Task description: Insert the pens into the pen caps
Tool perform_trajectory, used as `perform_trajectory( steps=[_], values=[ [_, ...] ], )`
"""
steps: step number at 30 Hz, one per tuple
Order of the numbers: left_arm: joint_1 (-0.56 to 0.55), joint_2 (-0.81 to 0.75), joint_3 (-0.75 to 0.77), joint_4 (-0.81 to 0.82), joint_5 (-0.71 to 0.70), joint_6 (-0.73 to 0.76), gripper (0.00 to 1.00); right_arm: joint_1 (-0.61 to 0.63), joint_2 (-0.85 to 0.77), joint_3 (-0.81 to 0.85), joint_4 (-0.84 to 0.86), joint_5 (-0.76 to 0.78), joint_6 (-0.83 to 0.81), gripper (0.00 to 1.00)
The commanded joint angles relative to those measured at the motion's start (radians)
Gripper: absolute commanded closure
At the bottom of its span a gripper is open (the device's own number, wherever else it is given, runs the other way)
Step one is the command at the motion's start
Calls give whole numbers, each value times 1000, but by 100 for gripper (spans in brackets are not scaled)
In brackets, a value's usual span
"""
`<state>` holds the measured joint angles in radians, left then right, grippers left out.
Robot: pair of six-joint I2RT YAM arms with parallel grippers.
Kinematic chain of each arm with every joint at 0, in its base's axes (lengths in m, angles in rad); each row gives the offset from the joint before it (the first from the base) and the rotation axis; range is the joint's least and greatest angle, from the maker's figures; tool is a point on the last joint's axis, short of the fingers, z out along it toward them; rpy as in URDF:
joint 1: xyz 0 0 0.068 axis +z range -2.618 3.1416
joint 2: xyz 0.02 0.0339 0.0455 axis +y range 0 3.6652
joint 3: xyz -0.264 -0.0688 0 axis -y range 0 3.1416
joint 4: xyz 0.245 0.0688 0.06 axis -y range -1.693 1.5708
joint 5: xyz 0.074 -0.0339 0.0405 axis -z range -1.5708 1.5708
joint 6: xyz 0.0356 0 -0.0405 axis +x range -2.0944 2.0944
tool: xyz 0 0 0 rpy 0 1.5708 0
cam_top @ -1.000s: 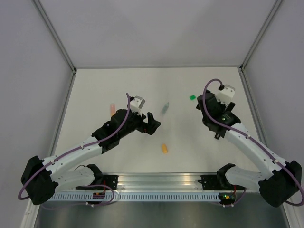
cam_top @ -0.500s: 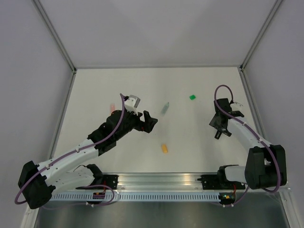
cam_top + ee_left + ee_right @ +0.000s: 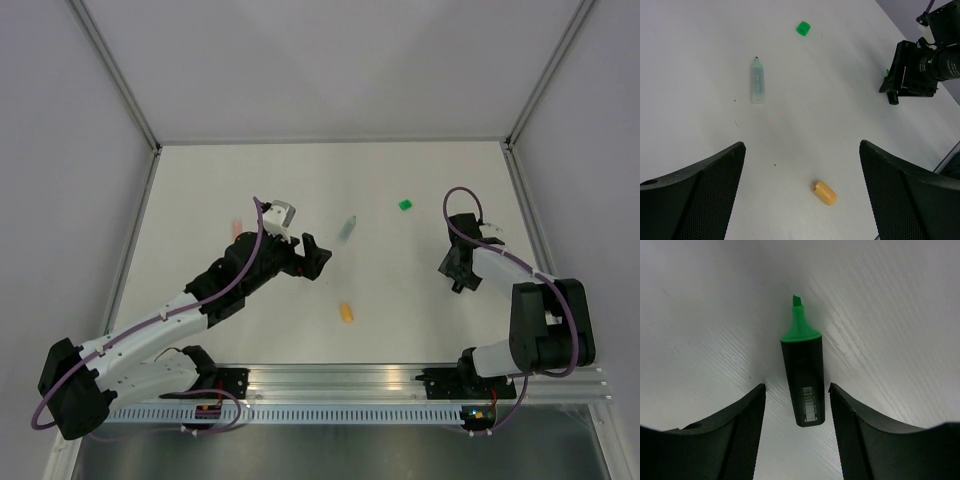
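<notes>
A black pen (image 3: 803,375) with a green tip lies flat on the table. My right gripper (image 3: 797,389) is open and low around its rear end, a finger on each side with a gap to each. In the top view the right gripper (image 3: 457,276) hides part of this pen. The green cap (image 3: 405,204) lies behind it (image 3: 803,28). The orange-yellow cap (image 3: 346,313) lies front centre (image 3: 825,193). My left gripper (image 3: 316,258) is open and empty above the table (image 3: 802,145). A pale pink-orange pen (image 3: 237,228) lies to its left.
A pale grey-green marker (image 3: 347,228) with a green tip lies mid-table, also in the left wrist view (image 3: 757,87). Grey walls close the table on three sides. A metal rail (image 3: 340,380) runs along the near edge.
My right arm has folded back and its gripper has dropped to the table at the right, down over the black pen. My left gripper shifted slightly, then held still.
</notes>
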<state>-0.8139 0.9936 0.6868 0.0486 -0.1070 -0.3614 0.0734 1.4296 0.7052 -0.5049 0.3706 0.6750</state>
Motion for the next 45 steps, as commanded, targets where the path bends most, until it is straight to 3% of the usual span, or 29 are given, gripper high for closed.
perform_trajectory(
  steps=[1,7,13,14,16,23,37,45],
  values=[
    [-4,8,3,16,-22,29,0,-14,40,-19,66,-13,-14,40],
    [-4,25,5,25,-4,24,0,-18,75,-30,109,-38,-38,54],
    [-4,34,-6,63,46,-14,2,-17,16,-29,135,-68,-90,81],
    [-4,39,-6,69,49,-17,2,-17,6,-27,140,-82,-100,91],
    [-4,54,-1,73,72,-33,3,-18,-27,-33,167,-113,-121,100],
    [-4,134,2,137,242,-62,7,37,-205,-93,292,-298,-98,100],
    [-4,158,-44,321,502,-54,18,317,-739,-237,439,-289,313,100],
    [-10,206,-38,372,533,-70,24,462,-764,-270,526,-220,416,100]
  ],
)
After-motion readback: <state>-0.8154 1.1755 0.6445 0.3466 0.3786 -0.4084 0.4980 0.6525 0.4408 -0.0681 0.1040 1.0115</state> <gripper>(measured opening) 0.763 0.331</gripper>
